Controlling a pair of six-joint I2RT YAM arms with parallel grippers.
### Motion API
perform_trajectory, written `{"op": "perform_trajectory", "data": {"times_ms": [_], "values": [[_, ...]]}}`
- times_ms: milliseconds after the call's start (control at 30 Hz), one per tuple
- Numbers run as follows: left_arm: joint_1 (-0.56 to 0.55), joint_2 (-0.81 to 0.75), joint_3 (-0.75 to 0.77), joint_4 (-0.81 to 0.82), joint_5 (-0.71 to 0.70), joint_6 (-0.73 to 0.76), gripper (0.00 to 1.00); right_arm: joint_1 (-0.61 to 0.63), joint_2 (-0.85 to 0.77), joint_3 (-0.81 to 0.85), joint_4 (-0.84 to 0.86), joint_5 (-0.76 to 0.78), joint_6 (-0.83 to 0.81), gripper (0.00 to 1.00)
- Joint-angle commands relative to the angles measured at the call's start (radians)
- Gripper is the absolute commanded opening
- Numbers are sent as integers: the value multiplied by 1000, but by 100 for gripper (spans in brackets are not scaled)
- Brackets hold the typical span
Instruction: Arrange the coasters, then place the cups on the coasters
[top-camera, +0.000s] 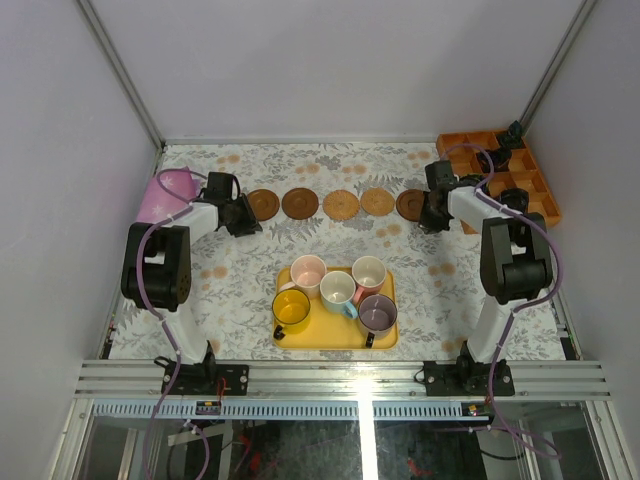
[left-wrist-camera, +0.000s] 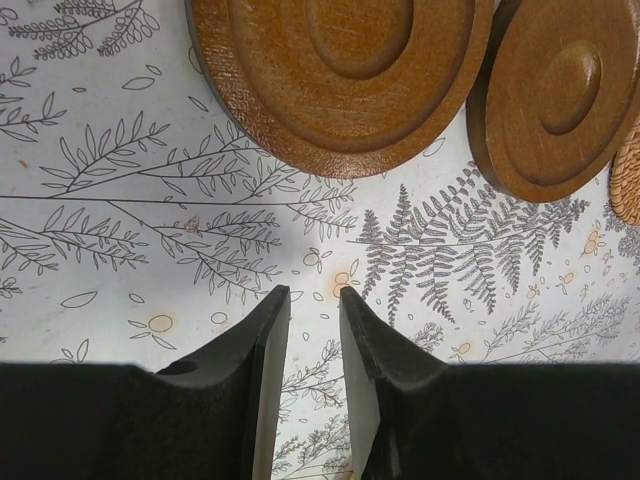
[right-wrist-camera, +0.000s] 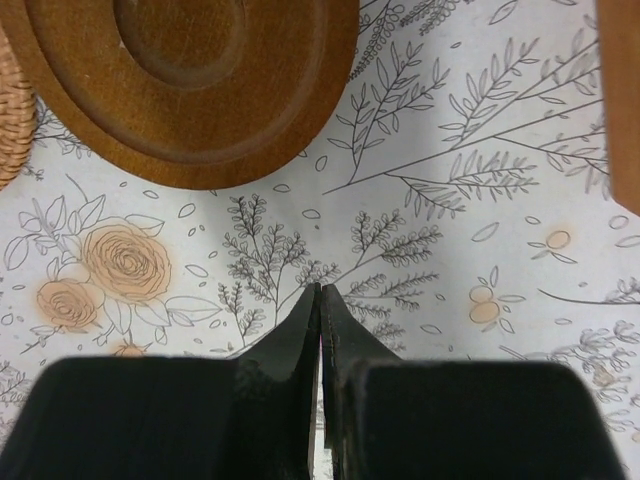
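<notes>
Left gripper (left-wrist-camera: 314, 292) hovering barely parted, right gripper (right-wrist-camera: 320, 288) pressing closed, both empty; coaster (left-wrist-camera: 340, 70) lying beyond fingertips, probably stiff and light, needing rim pinch.

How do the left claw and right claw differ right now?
Left claw has a narrow gap between its jaws; right claw is shut tight. Left claw sits by the left-end coaster, right claw by the right-end coaster. Both hold nothing.

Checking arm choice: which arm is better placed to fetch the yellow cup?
Probably left: the yellow cup sits on the left of the tray, nearer the left pincer, slightly parted; the right pincer is shut.
</notes>
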Motion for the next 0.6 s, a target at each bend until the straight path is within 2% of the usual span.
{"op": "perform_trajectory", "data": {"times_ms": [0, 567], "values": [[8, 24, -1, 46, -21, -6, 26, 7, 31, 21, 30, -30, 9, 0], [7, 105, 67, 26, -86, -4, 26, 6, 128, 67, 51, -27, 13, 0]]}}
